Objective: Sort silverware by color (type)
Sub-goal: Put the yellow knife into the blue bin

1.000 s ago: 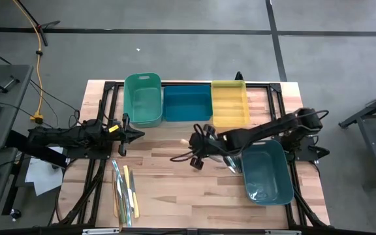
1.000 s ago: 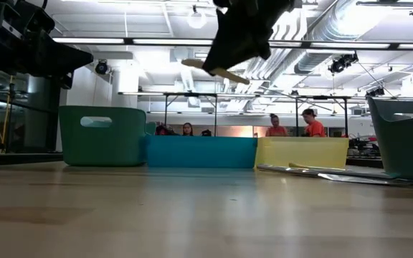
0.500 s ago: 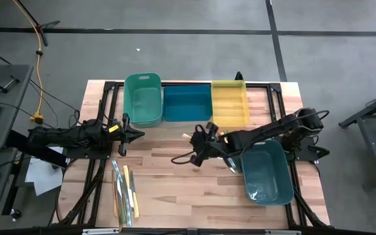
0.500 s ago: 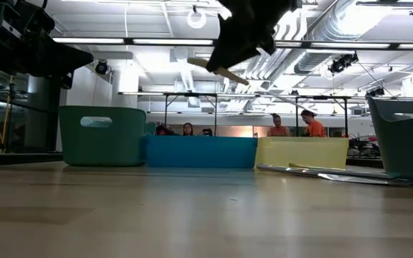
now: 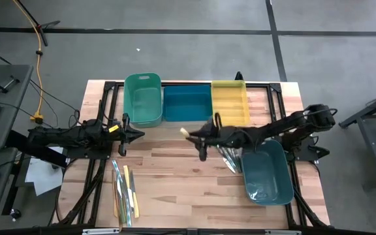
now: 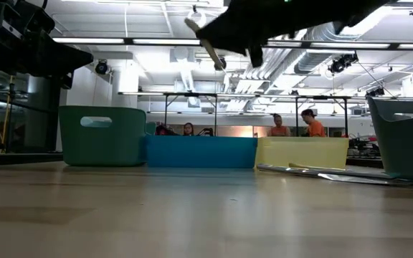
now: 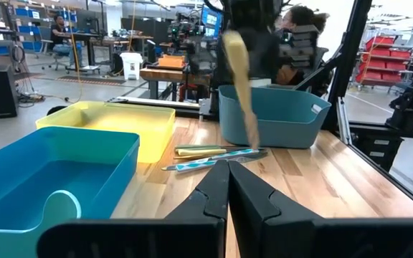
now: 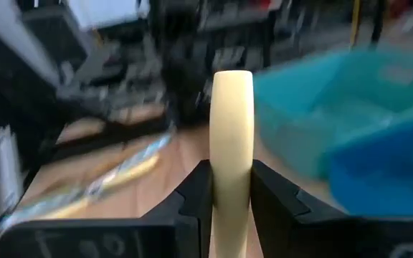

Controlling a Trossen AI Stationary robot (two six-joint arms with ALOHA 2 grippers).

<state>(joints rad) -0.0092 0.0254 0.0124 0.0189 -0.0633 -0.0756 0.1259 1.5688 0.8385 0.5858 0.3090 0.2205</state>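
A pale cream-handled utensil [image 8: 232,143] is held clamped between the fingers of the right gripper [image 5: 203,135], well above the table; in the low view it [image 6: 206,44] is seen tilted, high over the bins. Compared with half a second ago, the utensil has been carried up and toward the far row of bins: the gripper, which was over the middle of the table, is now just in front of the blue bin [image 5: 187,104] and the yellow bin [image 5: 230,103], near the seam between them, and the right arm has been stretched out flatter. This is judged to be the transport stage of one sort, with the release still to be done; which bin is meant cannot be told yet, though the pale handle would suit the yellow one.

A small cluster of utensils [image 5: 229,157] is left lying beside the teal bin [image 5: 265,172] on the right, and a second group [image 5: 124,192] with yellow and bluish handles lies near the front left edge. Much of the sorting is therefore judged unfinished.

The green bin [image 5: 142,98] stands at the left end of the row. The left gripper [image 5: 130,134] is held waiting over the table's left side, its fingers closed together on nothing.
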